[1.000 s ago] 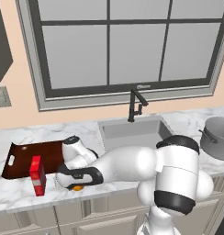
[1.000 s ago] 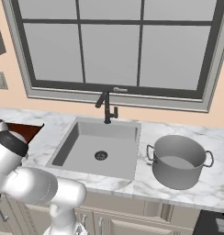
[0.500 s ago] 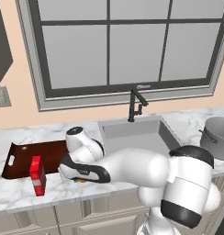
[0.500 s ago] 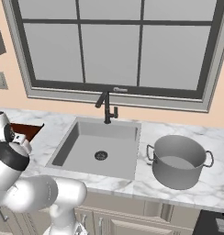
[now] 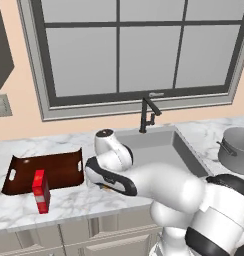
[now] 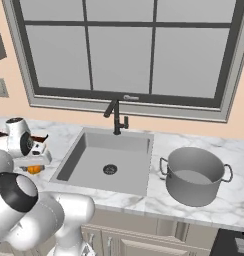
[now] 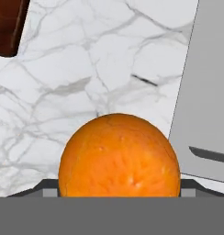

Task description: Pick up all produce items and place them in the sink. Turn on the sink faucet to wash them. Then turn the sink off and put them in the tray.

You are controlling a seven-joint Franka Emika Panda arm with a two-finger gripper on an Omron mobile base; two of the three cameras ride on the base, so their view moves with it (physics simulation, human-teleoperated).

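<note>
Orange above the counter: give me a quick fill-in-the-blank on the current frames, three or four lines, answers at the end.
1. The orange is held in the claw, above the white marble ____.
2. The grey sink holds no produce; its basin is ____.
3. The red box stands just in front of the dark wooden ____.
4. The grey pot sits on the side of the sink opposite the ____.

Answers: counter; empty; tray; orange
</note>
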